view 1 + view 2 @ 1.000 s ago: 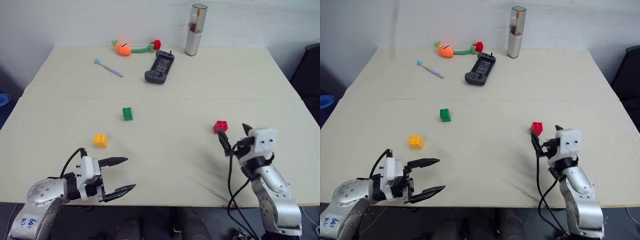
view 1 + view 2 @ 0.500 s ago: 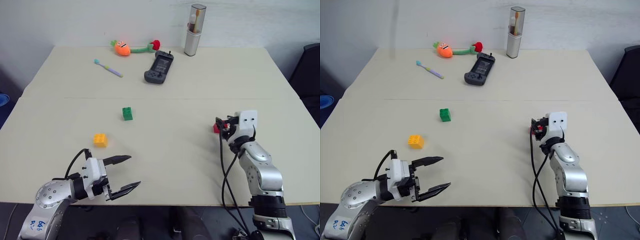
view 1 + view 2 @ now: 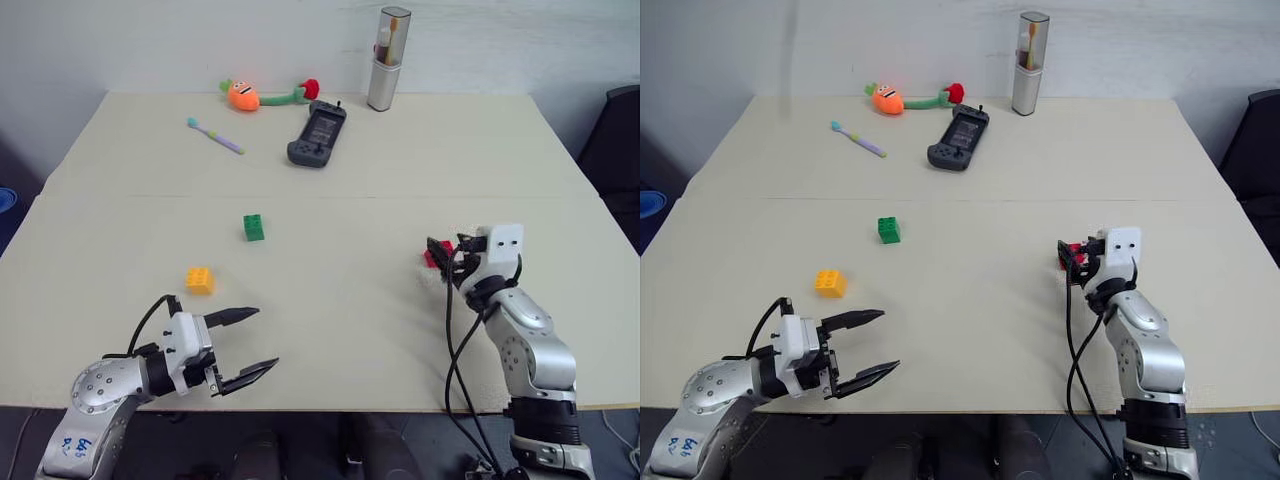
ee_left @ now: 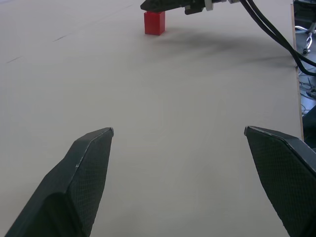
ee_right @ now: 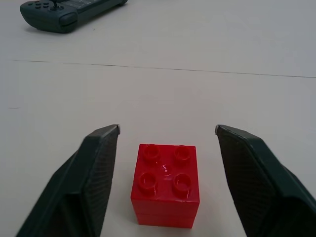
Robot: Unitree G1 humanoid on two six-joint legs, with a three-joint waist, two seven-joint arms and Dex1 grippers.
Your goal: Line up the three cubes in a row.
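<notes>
Red cube (image 5: 165,185): you see it upright on the counter (image 3: 400,190) between the right jaws, a gap on each side; from the head views the right gripper (image 3: 1072,262) covers most of it.
Right jaws: parted wider than the red cube, gripping nothing; you cannot tell from above whether they touch it.
Green cube (image 3: 254,228): near the counter's middle, well apart from the red one.
Orange-yellow cube (image 3: 200,279): nearer the front edge, left of the green; studs visible on top.
Left gripper (image 3: 249,345): jaws wide apart and empty, at the counter's front edge.
Game controller (image 3: 317,134): far side; cut off in the right wrist view.
</notes>
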